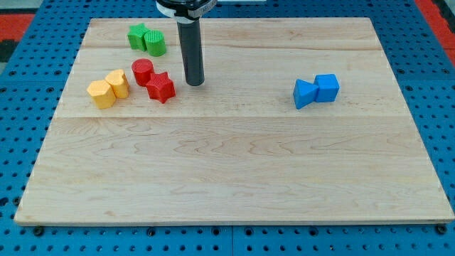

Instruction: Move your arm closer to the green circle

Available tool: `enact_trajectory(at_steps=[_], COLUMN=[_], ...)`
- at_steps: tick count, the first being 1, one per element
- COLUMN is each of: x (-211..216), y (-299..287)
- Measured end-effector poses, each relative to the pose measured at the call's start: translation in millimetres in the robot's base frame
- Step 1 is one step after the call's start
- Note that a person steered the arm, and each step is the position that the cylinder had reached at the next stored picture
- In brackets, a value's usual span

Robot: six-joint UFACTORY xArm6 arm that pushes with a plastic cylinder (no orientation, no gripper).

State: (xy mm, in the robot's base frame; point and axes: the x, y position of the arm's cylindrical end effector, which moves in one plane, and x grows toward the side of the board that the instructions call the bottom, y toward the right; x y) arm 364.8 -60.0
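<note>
The green circle (pixel 155 43) stands near the board's top left, touching a green star (pixel 138 35) on its left. My tip (pixel 195 83) rests on the board below and to the right of the green circle, apart from it. A red circle (pixel 142 71) and a red star (pixel 161 87) lie just left of my tip, the star closest.
Two yellow blocks (pixel 101 94) (pixel 117 83) sit side by side at the left. A blue triangular block (pixel 304 94) and a blue cube (pixel 327 87) touch at the right. The wooden board (pixel 234 178) lies on a blue pegboard.
</note>
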Motion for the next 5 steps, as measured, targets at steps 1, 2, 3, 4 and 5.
enact_trajectory(at_steps=[1, 2, 3, 4, 5], x=[0, -1, -3, -17, -15], y=[-12, -13, 37, 63, 121])
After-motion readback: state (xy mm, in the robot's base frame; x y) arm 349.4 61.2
